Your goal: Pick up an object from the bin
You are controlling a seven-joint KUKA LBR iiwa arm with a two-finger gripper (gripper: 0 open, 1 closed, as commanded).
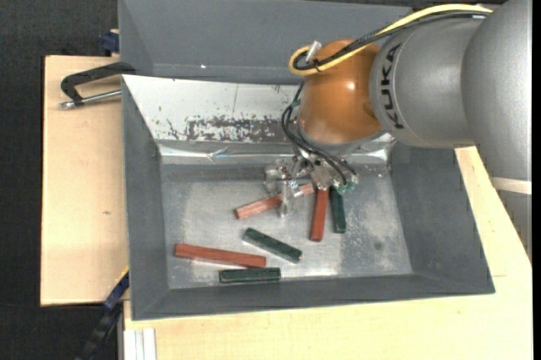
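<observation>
Just above a short pink stick (258,208) at mid-frame, the gripper (287,183) is pictured low in the bin (140,198); whether it is open or closed cannot be told. A red stick (319,215) and a green stick (338,211) are seen to its right.

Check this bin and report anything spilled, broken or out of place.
Nothing is spilled or broken. The red flat sticks and dark green flat sticks all lie on the floor of the grey metal bin, at mixed angles, none over the rim. The one oddity is the back wall, whose surface is scuffed and speckled.
</observation>
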